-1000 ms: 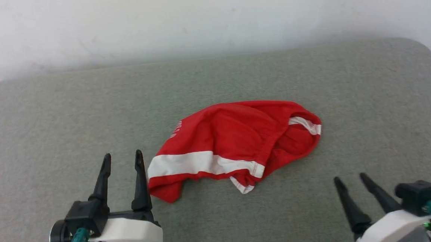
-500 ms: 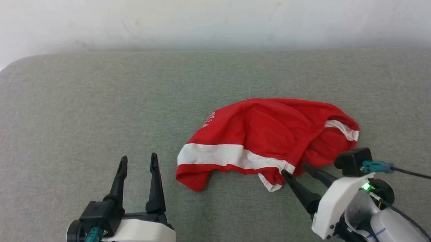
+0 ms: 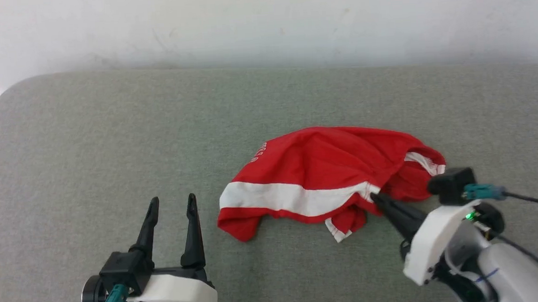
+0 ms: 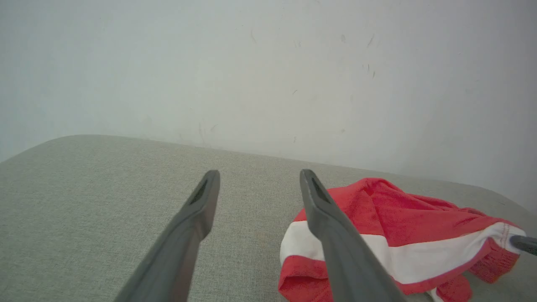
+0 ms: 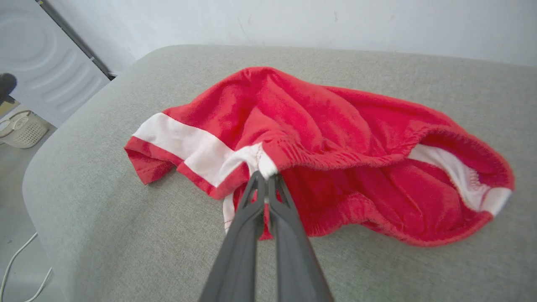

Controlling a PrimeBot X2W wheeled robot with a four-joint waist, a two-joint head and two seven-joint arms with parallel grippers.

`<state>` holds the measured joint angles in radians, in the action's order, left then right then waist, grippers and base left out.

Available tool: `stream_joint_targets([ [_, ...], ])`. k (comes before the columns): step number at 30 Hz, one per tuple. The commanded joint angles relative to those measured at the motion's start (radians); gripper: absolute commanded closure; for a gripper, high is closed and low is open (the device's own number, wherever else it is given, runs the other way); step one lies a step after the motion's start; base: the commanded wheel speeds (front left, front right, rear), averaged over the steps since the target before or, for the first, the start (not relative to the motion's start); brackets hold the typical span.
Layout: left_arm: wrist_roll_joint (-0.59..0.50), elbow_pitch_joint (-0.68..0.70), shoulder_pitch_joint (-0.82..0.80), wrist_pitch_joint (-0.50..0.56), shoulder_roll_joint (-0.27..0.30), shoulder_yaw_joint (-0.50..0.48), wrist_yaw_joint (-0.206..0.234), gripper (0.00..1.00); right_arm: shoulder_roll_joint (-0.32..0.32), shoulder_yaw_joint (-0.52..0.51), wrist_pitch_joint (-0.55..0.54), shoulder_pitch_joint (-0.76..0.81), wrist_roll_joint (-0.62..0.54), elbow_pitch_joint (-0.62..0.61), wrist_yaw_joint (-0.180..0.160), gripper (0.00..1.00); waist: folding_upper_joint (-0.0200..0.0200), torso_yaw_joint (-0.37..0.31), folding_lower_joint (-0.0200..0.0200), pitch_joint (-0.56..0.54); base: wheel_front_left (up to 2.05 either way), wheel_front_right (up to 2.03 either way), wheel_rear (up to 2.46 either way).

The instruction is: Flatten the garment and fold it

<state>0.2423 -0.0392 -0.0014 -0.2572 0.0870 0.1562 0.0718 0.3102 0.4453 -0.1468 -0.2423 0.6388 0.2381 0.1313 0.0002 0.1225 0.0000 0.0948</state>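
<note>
Right gripper (image 3: 375,197) has its two dark fingers pressed together on the garment (image 3: 316,166), pinching the corner where the wide white stripe (image 3: 290,198) meets a gathered red edge. In the right wrist view the closed fingertips (image 5: 266,178) bite the white stitched end of that stripe, with the red shorts (image 5: 327,126) bunched beyond them. A small green light (image 3: 469,216) glows on the wrist behind the fingers.

Left gripper (image 3: 171,201) stands with its fingers spread wide and nothing between them, just beside the shorts' left end and not touching the cloth. Its own wrist view shows the parted fingers (image 4: 260,174) above bare upholstery, the shorts (image 4: 398,218) off to their right.

The shorts lie crumpled near the middle of a grey-green cushion (image 3: 109,132), the white stripe along the near side, small white lettering (image 3: 257,152) on the upper left fold, and a second patch of white (image 3: 426,162) at the far right end. A pale wall (image 3: 261,20) rises behind the cushion. Past the cushion's corner, the right wrist view takes in a pale laundry basket (image 5: 21,128) on the floor.
</note>
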Motion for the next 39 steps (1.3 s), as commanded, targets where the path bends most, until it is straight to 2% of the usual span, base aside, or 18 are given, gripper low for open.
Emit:
stream_joint_targets([
  [1,-0.009,-0.003,0.011,-0.005,-0.006,-0.005,-0.005,0.0,0.016,-0.012,-0.003,0.016,-0.001,-0.029,-0.001,1.0,-0.0002,-0.017,0.0,-0.009,0.0,0.0,0.0],
  [4,-0.013,-0.005,0.015,-0.005,-0.008,-0.012,-0.01,0.0,0.058,-0.057,-0.05,0.083,-0.01,-0.11,-0.001,1.0,-0.0002,-0.034,0.0,-0.017,0.0,0.0,0.0],
  [8,-0.017,-0.008,0.02,-0.005,-0.01,-0.016,-0.014,0.0,0.084,-0.179,-0.121,0.223,-0.031,-0.195,-0.001,1.0,-0.0002,-0.051,0.0,-0.022,0.0,0.0,0.0],
  [13,-0.018,-0.015,0.017,-0.005,-0.012,-0.025,-0.019,0.0,0.048,-0.345,-0.176,0.375,-0.093,-0.239,-0.001,1.0,-0.0002,-0.069,0.0,-0.009,0.0,0.0,0.0],
  [17,-0.021,-0.03,0.012,-0.005,-0.012,-0.027,-0.02,0.0,-0.005,-0.428,-0.181,0.428,-0.141,-0.208,-0.001,1.0,-0.0002,-0.077,0.0,0.002,0.0,0.0,0.0],
  [18,-0.021,-0.035,0.011,-0.005,-0.012,-0.027,-0.02,0.0,-0.012,-0.443,-0.176,0.431,-0.172,-0.189,-0.001,0.78,-0.0002,-0.078,0.0,0.005,0.0,0.0,0.0],
  [19,-0.022,-0.041,0.01,-0.005,-0.011,-0.026,-0.02,0.0,-0.027,-0.453,-0.167,0.432,-0.194,-0.175,-0.001,0.45,-0.0002,-0.079,0.0,0.006,0.0,0.0,0.0],
  [20,-0.023,-0.046,0.008,-0.005,-0.01,-0.026,-0.021,0.0,-0.048,-0.461,-0.151,0.428,-0.199,-0.165,-0.001,0.0,-0.0002,-0.079,0.0,0.008,0.0,0.0,0.0],
  [25,-0.021,-0.065,0.013,0.004,0.002,-0.026,-0.02,0.0,-0.108,-0.471,-0.055,0.423,-0.251,-0.168,-0.001,0.0,-0.0002,-0.088,0.0,-0.008,0.0,0.0,0.0],
  [31,-0.014,-0.037,0.022,0.076,0.031,-0.025,-0.025,0.0,-0.157,-0.493,0.025,0.463,-0.312,-0.263,-0.001,0.0,-0.0002,-0.109,0.0,-0.036,0.0,0.0,0.0],
  [35,0.019,-0.014,0.02,0.204,0.046,-0.015,-0.043,0.0,-0.201,-0.543,0.026,0.483,-0.381,-0.336,-0.001,0.0,-0.0002,-0.121,0.0,-0.048,0.0,0.0,0.0],
  [39,0.052,-0.005,-0.019,0.42,0.073,0.031,-0.089,0.0,-0.233,-0.545,0.0,0.492,-0.428,-0.41,-0.001,0.0,-0.0002,-0.125,0.0,-0.047,0.0,0.0,0.0],
])
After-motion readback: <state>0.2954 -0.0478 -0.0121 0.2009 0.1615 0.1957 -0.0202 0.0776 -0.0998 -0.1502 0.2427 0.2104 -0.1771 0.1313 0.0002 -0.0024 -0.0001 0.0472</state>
